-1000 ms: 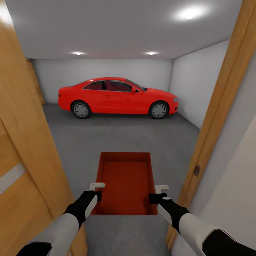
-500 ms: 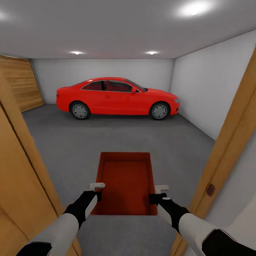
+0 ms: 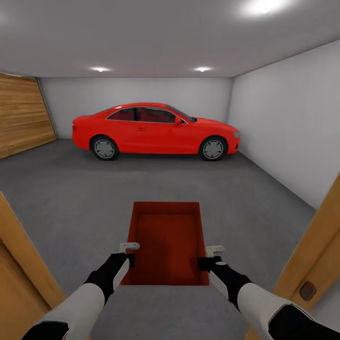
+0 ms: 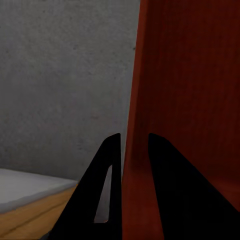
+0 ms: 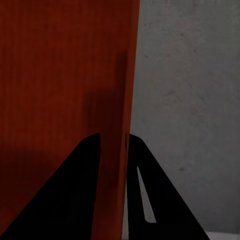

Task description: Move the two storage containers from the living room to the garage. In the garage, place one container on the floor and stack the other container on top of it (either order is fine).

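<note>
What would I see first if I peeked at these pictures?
A shiny red car parked by the far wall of the grey garage. Nearer, an orange-red storage container is carried over the grey floor, the left tool and right tool each pinching one of its side walls.

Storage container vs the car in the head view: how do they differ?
The storage container is a shallow open box with thin walls; the car is a closed coupe on wheels. The container is held off the floor, its side walls pinched by the left gripper and right gripper; the car rests on the floor by the back wall. The container's red is darker and more orange, the car's brighter. Both are red.
</note>
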Available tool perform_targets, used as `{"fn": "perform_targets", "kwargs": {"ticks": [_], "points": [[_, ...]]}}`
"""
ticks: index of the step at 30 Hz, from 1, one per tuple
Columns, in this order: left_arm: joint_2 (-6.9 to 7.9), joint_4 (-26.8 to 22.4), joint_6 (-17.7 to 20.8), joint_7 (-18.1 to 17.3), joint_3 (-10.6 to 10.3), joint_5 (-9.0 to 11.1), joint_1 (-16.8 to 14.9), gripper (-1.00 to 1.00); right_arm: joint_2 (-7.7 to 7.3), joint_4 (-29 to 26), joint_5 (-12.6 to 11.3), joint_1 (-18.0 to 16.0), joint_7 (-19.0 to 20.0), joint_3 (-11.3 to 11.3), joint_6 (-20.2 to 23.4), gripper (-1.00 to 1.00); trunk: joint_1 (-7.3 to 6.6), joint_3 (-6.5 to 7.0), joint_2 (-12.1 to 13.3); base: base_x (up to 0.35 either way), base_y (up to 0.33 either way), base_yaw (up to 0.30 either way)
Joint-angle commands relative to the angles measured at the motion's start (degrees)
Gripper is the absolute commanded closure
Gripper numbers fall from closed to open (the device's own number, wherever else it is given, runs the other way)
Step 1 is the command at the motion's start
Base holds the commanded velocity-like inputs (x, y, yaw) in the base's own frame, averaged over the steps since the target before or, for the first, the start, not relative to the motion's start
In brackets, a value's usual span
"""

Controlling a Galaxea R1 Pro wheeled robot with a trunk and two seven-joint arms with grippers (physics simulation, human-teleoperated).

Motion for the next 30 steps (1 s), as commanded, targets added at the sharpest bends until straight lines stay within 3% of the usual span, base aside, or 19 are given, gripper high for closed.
{"fn": "perform_targets", "kwargs": {"ticks": [1,30], "points": [[0.69,-1.95,0.11,0.38,-0.18,0.77,-0.06,1.00,-1.31,2.60,-1.62,-0.03,-0.34,0.39,0.38,1.00,0.07,-0.14,-0.13,0.322,0.000,0.000],[0.78,-1.94,0.11,0.17,-0.24,0.77,-0.06,1.00,-1.30,2.60,-1.60,-0.03,-0.36,0.39,0.38,1.00,0.07,-0.14,-0.13,0.322,0.000,0.000]]}}
